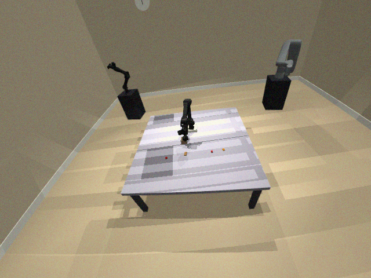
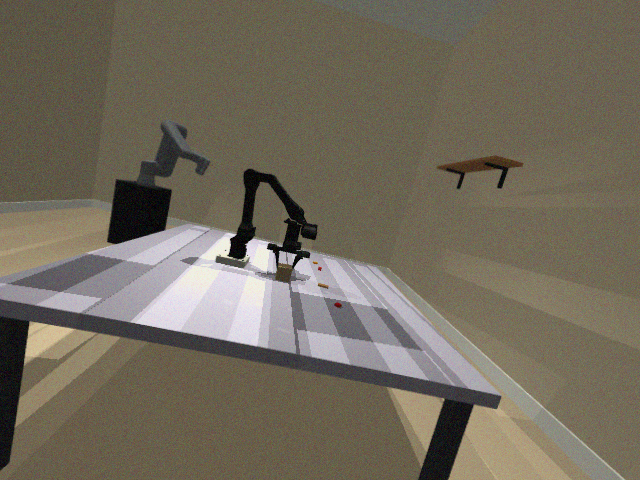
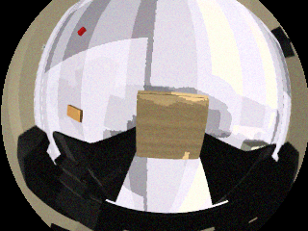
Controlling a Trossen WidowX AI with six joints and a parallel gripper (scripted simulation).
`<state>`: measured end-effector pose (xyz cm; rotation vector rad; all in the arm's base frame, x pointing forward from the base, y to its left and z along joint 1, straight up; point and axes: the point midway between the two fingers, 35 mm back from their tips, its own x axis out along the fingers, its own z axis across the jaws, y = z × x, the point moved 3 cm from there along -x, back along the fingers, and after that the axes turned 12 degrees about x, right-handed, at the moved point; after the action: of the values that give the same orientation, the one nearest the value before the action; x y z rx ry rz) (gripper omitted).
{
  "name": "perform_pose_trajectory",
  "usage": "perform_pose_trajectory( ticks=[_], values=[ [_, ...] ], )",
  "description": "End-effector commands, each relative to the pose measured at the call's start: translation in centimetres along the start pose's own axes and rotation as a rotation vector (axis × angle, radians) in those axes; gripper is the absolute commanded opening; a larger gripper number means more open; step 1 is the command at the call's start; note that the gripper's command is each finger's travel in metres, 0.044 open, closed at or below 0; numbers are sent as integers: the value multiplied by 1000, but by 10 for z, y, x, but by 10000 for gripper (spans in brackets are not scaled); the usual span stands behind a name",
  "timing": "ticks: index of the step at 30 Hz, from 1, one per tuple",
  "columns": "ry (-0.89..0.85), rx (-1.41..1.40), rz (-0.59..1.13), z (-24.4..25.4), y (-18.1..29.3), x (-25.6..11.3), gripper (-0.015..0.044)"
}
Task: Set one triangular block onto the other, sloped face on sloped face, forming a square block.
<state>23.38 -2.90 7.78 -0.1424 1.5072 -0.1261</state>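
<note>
My gripper (image 1: 184, 139) (image 2: 285, 264) (image 3: 169, 140) points down and is shut on a wooden triangular block (image 3: 172, 126), whose broad, square-looking side fills the space between the fingers in the wrist view. In the exterior view one tan wooden shape (image 2: 283, 273) shows between and below the fingertips, low at the table. The two blocks cannot be told apart there. The other triangular block is mostly or wholly hidden beneath the held one. Whether the sloped faces touch, and whether the ends are even, cannot be told.
The table (image 1: 197, 182) (image 2: 206, 330) also bears an orange piece (image 1: 185, 153) (image 2: 323, 285) (image 3: 74, 113) and a red piece (image 1: 166, 157) (image 2: 338, 304) (image 3: 82, 31). Another red piece (image 1: 211, 151) (image 2: 319, 268) and another orange piece (image 1: 223, 149) (image 2: 315, 262) lie farther off. My arm's pale base (image 2: 232, 259) stands behind.
</note>
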Motion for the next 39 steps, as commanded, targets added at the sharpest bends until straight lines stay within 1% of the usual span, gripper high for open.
perform_pose_trajectory(
  ticks=[1,26,39],
  values=[
    [0,-4,-6,0,-1,0,0],
    [3,-2,-5,0,-1,2,0],
    [2,0,0,0,0,2,341]
  ],
)
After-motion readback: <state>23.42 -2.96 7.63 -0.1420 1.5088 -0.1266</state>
